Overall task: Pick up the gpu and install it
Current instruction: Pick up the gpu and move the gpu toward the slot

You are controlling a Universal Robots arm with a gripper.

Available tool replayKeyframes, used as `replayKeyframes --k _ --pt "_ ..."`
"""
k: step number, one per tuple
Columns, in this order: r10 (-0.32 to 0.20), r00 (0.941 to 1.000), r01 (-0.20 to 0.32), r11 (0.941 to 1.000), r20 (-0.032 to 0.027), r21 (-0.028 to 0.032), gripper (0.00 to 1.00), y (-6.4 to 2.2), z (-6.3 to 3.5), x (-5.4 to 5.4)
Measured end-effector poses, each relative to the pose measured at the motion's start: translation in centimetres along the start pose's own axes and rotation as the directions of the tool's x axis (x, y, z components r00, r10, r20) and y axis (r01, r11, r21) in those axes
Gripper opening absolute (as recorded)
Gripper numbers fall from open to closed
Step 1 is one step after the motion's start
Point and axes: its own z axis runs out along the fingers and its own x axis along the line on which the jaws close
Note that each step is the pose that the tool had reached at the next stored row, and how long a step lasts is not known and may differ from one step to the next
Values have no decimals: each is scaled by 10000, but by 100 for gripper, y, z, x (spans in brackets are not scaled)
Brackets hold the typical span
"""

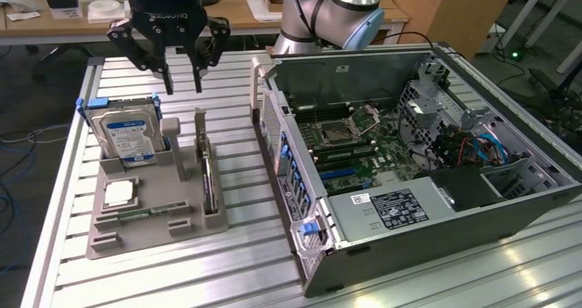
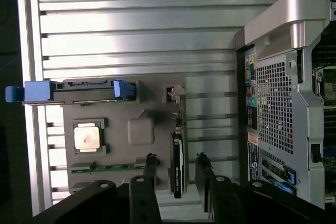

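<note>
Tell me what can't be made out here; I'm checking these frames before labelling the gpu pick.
1. gpu faces: wrist view sees it edge-on in the grey holder; no fan shows.
2. Memory stick: wrist view, one end behind the open tool.
3. Card slots inside the computer case: exterior view, too small, partly behind its near wall.
4. Hard drive label text: exterior view, too small.

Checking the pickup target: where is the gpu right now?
In the exterior view the gpu stands on edge in the grey tray, along the tray's side nearest the open computer case, to the exterior view's right of the hard drive.
</note>
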Motion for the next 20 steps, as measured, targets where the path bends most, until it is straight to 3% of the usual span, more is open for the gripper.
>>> replayKeyframes --k 3,4,5,7,9,11,20 --pt "0 10000 0 10000 0 0 53 0 0 0" --pt "-1 10000 1 10000 1 -1 53 0 0 0" --pt "-2 10000 2 10000 1 -1 59 -1 1 0" --pt "-63 10000 63 10000 -12 1 59 -8 11 1" --pt "-158 9998 158 9999 -80 53 59 -14 25 0" --pt "-212 9997 213 9998 -124 65 59 -34 46 -1" --pt "-729 9972 730 9973 -151 61 59 -100 158 -2"
